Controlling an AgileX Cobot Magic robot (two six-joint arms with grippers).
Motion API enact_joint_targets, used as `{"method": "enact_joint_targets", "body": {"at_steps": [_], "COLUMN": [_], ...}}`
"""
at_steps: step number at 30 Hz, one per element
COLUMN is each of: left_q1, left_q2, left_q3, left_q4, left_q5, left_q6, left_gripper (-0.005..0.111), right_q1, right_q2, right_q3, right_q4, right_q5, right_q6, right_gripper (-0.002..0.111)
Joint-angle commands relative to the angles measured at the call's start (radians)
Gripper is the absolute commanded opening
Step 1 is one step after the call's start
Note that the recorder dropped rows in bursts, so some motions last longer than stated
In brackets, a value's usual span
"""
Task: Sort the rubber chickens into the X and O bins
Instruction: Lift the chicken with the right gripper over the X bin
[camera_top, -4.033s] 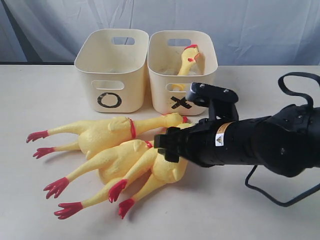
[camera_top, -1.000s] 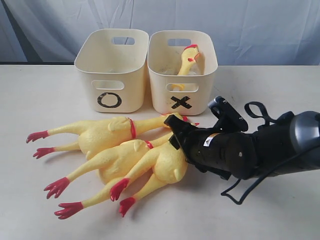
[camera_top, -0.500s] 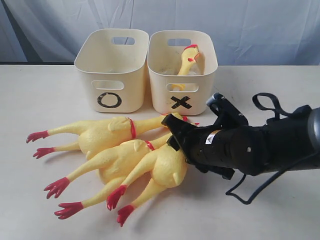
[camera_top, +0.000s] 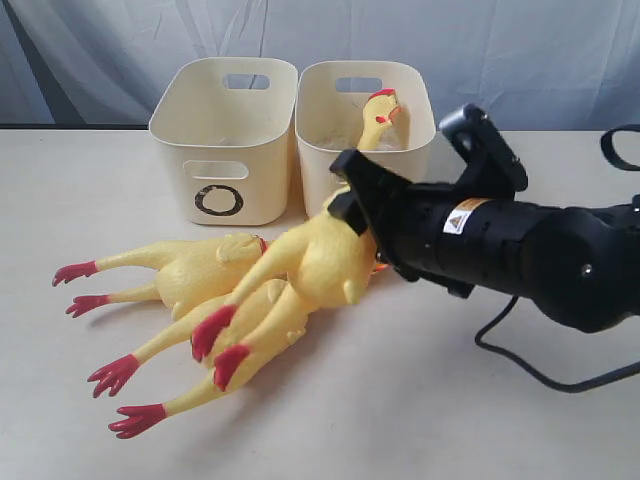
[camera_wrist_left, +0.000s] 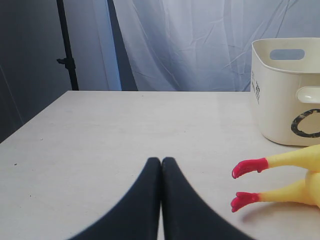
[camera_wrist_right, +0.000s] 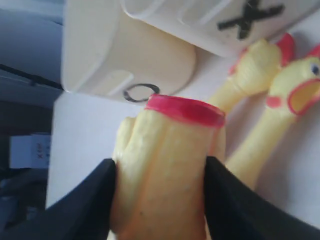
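My right gripper (camera_top: 348, 192) is shut on a yellow rubber chicken (camera_top: 322, 262) and holds it clear of the table in front of the X bin (camera_top: 365, 95). Its red feet hang down to the left. In the right wrist view the chicken's body (camera_wrist_right: 167, 160) fills the gap between both fingers (camera_wrist_right: 92, 187). Two more chickens (camera_top: 190, 270) (camera_top: 165, 340) lie on the table below. A shorter chicken (camera_top: 378, 118) stands in the X bin. The O bin (camera_top: 225, 140) is beside it. My left gripper (camera_wrist_left: 161, 161) is shut and empty, near red chicken feet (camera_wrist_left: 249, 167).
The cream table (camera_top: 80, 190) runs wide to the left of the bins and toward the front. A black cable (camera_top: 520, 365) hangs in a loop under my right arm. A grey curtain (camera_top: 520, 50) hangs behind the bins. A dark stand (camera_wrist_left: 67, 45) is at the table's far corner.
My right gripper has risen toward the X bin with the chicken, lifting it off the pile. Its legs have left the table. The other chickens have stayed put.
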Motion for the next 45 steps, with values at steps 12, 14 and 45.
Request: {"method": "enact_joint_targets", "body": {"at_steps": [12, 14, 45], "left_q1": [0.004, 0.004, 0.004], "left_q2": [-0.005, -0.005, -0.005], "left_q3": [0.005, 0.005, 0.005], "left_q4": [0.007, 0.007, 0.007], "left_q5": [0.001, 0.001, 0.001], "left_q6": [-0.002, -0.002, -0.002], "left_gripper": [0.000, 0.000, 0.000], "right_q1": [-0.044, -0.071, -0.174], "right_q2": [-0.042, -0.042, 0.384], "right_q3": [0.000, 0.000, -0.537], "right_q4": [0.063, 0.073, 0.077], "right_q5": [-0.583, -0.617, -0.665], "right_q6": [-0.387, -0.417, -1.088], "right_gripper": [-0.001, -0.001, -0.001]}}
